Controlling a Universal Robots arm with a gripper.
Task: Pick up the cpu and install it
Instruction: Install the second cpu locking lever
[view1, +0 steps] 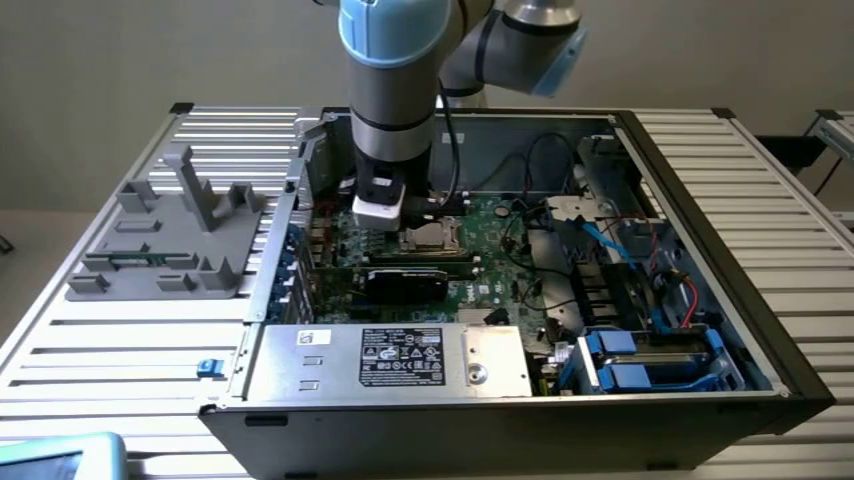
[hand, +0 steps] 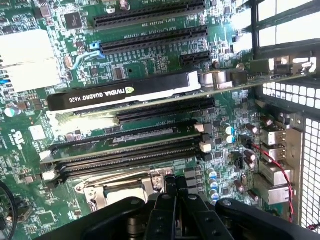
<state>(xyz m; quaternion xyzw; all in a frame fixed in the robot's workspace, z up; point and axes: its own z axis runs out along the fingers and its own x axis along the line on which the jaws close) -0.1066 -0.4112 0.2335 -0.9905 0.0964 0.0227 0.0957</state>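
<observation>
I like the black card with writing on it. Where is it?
The black graphics card stands on edge in the green motherboard, between long black slots, and sits in front of the gripper in the exterior view.

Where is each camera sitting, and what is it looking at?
Exterior view: sits outside and above the open computer case, looking down into it; the robot arm reaches in over the motherboard.
Wrist view: rides on the wrist, looking close along the motherboard; the shut gripper shows dark at the picture's edge, just above the socket.
Both share the black graphics card and the socket.
</observation>
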